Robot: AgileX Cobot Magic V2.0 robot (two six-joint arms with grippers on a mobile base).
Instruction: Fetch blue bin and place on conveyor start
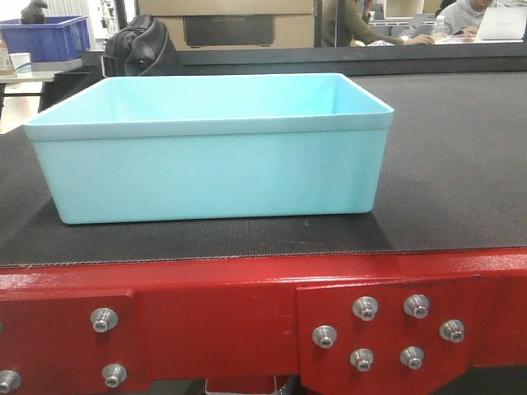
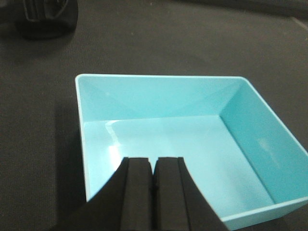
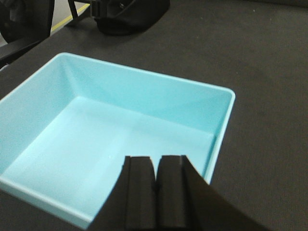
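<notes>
The pale aqua blue bin (image 1: 210,148) stands upright and empty on the black belt of the conveyor start (image 1: 445,156), just behind the red frame (image 1: 247,304) with its silver bolts. In the left wrist view my left gripper (image 2: 154,166) hangs shut above the bin (image 2: 192,154), near its close left part, with nothing between the fingers. The right wrist view has my right gripper (image 3: 155,163) shut and empty too, above the bin (image 3: 96,139) toward its close right corner. Neither gripper shows in the front view.
A black bag (image 1: 136,45) sits beyond the belt's far left end, also seen as a bag (image 3: 130,14) in the right wrist view. A dark blue crate (image 1: 45,37) and seated people (image 1: 412,25) are in the background.
</notes>
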